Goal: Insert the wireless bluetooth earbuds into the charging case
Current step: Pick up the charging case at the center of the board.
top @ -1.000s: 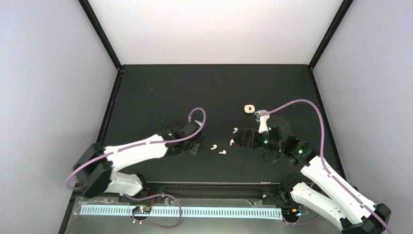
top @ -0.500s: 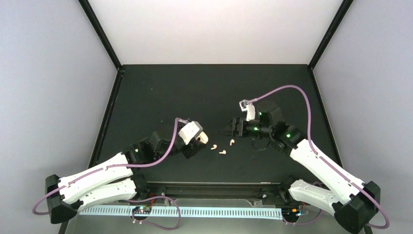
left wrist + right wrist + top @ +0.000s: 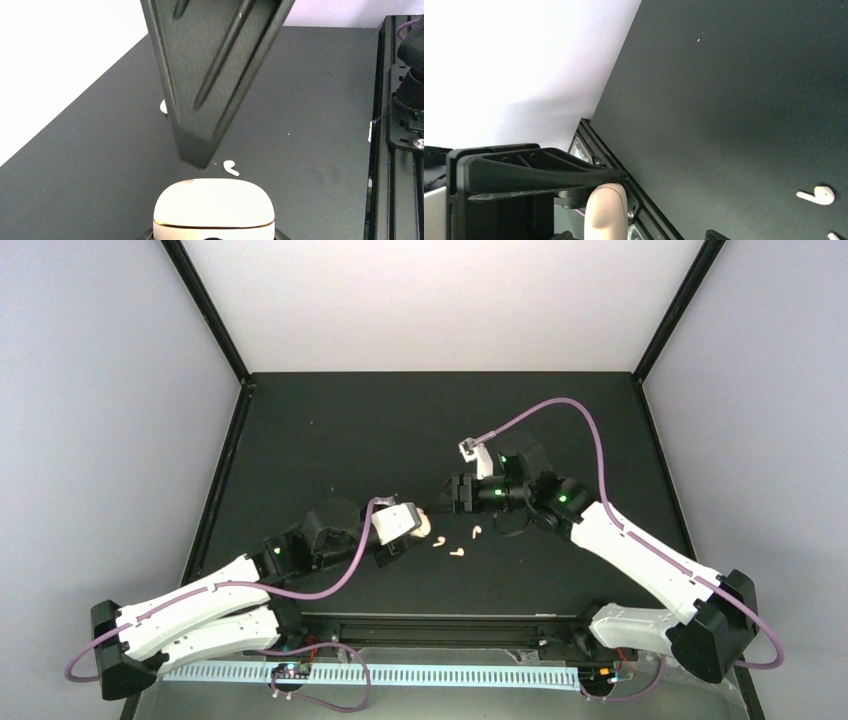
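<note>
Left end effector (image 3: pixel 412 528) pinches a case (image 3: pixel 214 205), lid shut, just beside the earbuds (image 3: pixel 457 552). Right end effector (image 3: pixel 447 495) holds nothing. Three earbuds lie loose on the surface (image 3: pixel 330 430) between them; a fourth is not seen.

Risks:
- Only the right end effector is free to pick earbuds.
- A low sweep could scatter them.
- The shut lid blocks insertion.

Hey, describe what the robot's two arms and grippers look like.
Both the left arm and right arm have white shell links with black joints. A purple cable loops along each. Small green lights glow on the joints. The fingers are black, ribbed and tapering.
</note>
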